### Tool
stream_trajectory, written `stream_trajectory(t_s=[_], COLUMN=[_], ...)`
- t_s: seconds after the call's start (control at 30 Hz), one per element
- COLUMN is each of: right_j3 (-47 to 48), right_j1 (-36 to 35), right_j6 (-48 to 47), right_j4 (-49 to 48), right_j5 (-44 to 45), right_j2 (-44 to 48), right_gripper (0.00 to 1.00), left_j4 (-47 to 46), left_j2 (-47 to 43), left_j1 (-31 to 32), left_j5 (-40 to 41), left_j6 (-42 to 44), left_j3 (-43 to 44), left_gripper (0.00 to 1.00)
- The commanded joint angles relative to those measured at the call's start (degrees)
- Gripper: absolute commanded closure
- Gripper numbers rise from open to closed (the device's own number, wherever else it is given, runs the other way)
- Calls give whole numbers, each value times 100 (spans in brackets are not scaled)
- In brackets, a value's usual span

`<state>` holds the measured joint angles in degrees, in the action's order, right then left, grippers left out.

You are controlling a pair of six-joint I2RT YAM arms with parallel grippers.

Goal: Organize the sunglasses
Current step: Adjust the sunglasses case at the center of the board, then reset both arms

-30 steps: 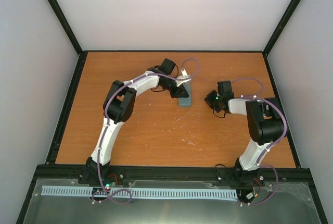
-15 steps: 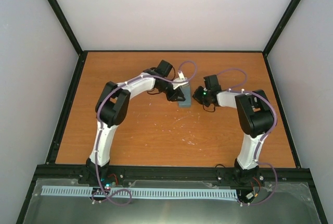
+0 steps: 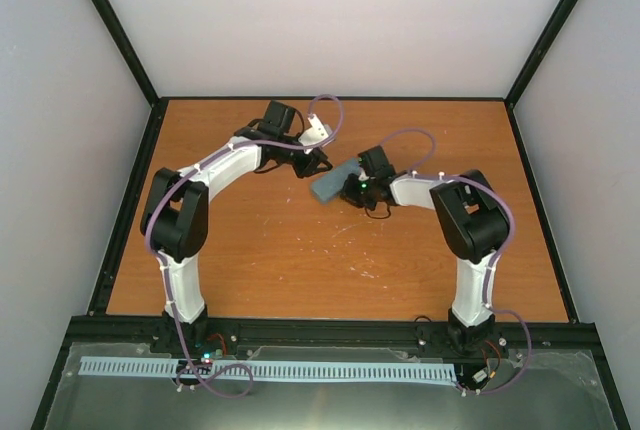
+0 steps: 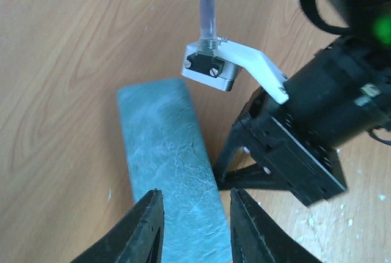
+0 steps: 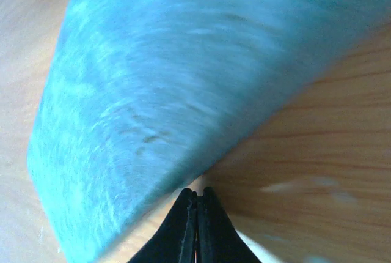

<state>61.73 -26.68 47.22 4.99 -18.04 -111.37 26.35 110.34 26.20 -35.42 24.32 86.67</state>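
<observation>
Left wrist view: my left pincer (image 4: pixel 195 192) apart over grey-blue case (image 4: pixel 162 147); right pincer (image 5: pixel 197 191) together at its right edge.

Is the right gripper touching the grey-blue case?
Touching. In the left wrist view the right gripper's shut fingertips meet the long edge of the case with no gap showing.
</observation>
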Motion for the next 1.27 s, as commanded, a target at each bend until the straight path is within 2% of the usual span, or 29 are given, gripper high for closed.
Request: stream_trajectory(t_s=[0.0,0.1,0.17,0.27,0.37,0.43,0.57,0.7,1.0,1.13,1.23], right_j3=[268,612,647,61,-672,-956,-1297,-1199,-209,-103,-214], right_j1=[-408,-452,-452,-376,-125,194,1060,1268,1270,1270,1268], right_j6=[-279,-460,-673,-831,-769,-651,-809,-1091,-1160,-1168,-1126], right_j4=[163,262,580,752,989,1292,1738,1983,3070,3161,2988], right_j5=[-355,-620,-611,-188,533,974,1392,1728,1950,1823,1633], right_j2=[-444,-608,-376,665,1975,2667,3439,3340,1705,1416,1618], right_gripper=[97,97,97,97,94,87,82,83,97,97,95], left_j4=[-71,-87,-106,-108,-14,151,339,449,698,884,973], left_j2=[-93,-88,-153,-288,-342,-270,-77,80,202,321,407], left_j1=[-85,-142,-181,-260,-393,-501,-913,-1201,-1213,-1239,-1278], left_j5=[251,259,272,245,120,84,-333,-562,-475,-502,-512], left_j6=[-23,-127,-161,-132,-123,-120,-532,-864,-603,-418,-193], left_j3=[-177,-149,-142,-110,-62,3,91,130,256,455,583], left_gripper=[68,68,68,67,61,60,59,59,59,59,58])
